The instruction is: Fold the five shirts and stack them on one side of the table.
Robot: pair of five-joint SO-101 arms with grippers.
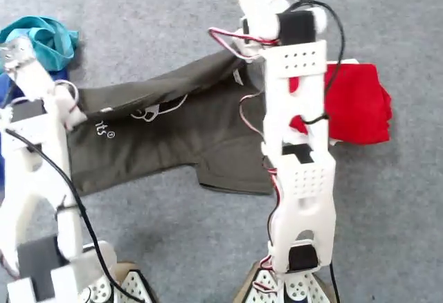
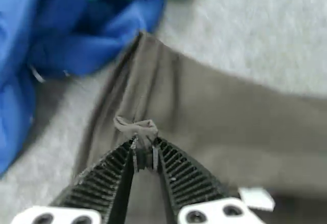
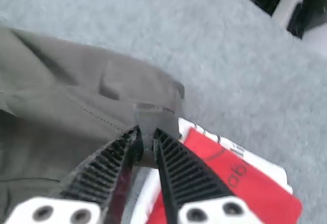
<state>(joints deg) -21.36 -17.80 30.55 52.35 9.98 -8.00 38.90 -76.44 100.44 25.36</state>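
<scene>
The left gripper (image 2: 144,152) is clamped on a small bunched tuck of the olive shirt (image 2: 219,127). Its ribbed black fingers (image 2: 107,175) nearly meet, and a nub of cloth pokes up past the tips. The right gripper (image 3: 145,137) is also closed on the olive shirt (image 3: 66,96), pinching its edge where the fabric doubles over into a thick fold. From the high view the olive shirt (image 1: 173,137) lies spread across the middle of the grey felt-covered table (image 1: 187,248). It stretches from one arm to the other, with one sleeve pointing toward the arm bases and a pale line print near the end held by the left arm. A folded red shirt (image 1: 360,102) lies just beside the olive shirt at the end held by the right gripper; in the right wrist view the red shirt (image 3: 225,198) sits right next to the pinched edge. Past the olive shirt's other end a crumpled teal shirt (image 1: 41,40) lies in a heap. A rumpled blue shirt (image 2: 56,40) is bunched against it, just beside the olive shirt's corner.
</scene>
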